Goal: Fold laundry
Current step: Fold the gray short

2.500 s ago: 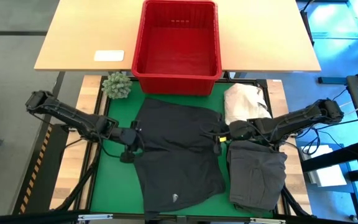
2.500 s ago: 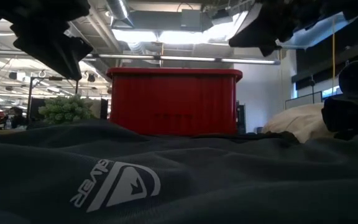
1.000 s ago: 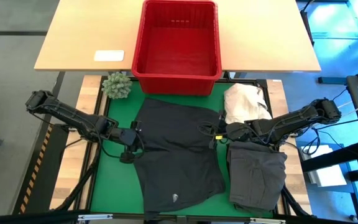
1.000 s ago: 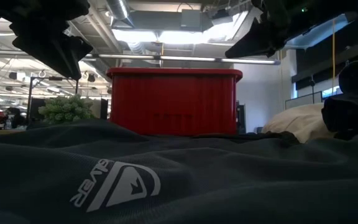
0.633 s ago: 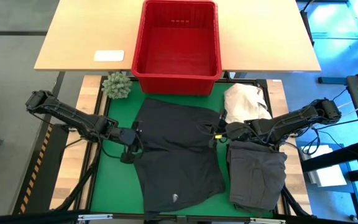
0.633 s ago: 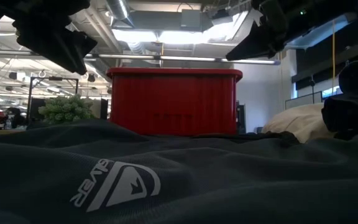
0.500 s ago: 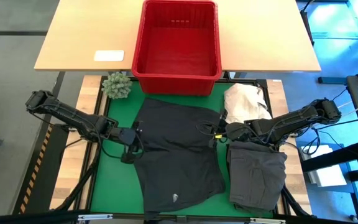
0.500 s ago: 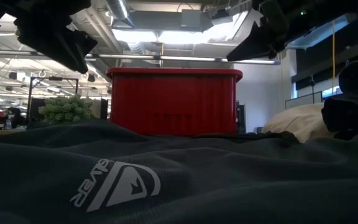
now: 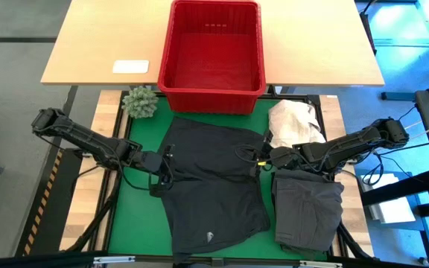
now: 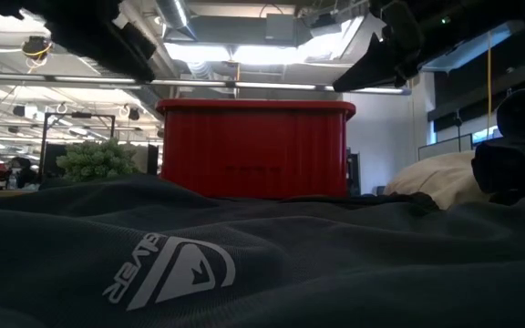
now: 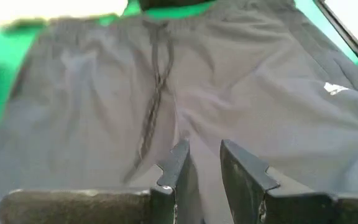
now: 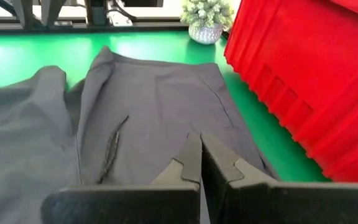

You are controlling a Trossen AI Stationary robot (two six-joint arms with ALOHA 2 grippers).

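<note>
Now, dark shorts (image 9: 213, 182) lie flat on the green mat (image 9: 136, 216). Left gripper (image 9: 161, 173) slightly parted over one edge, right gripper (image 9: 256, 158) closed, empty. Pinch both edges evenly before you fold.

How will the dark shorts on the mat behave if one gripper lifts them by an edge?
The shorts already lie in soft wrinkles, so they will probably sag and drape, not hold shape. Their drawstring lies loose and may dangle. The smooth fabric could slip on the mat.

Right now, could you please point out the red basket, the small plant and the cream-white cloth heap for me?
red basket (image 9: 211, 88): high view, front wall.
small plant (image 9: 140, 102): high view, middle of its foliage.
cream-white cloth heap (image 9: 293, 122): high view, centre of the heap.
</note>
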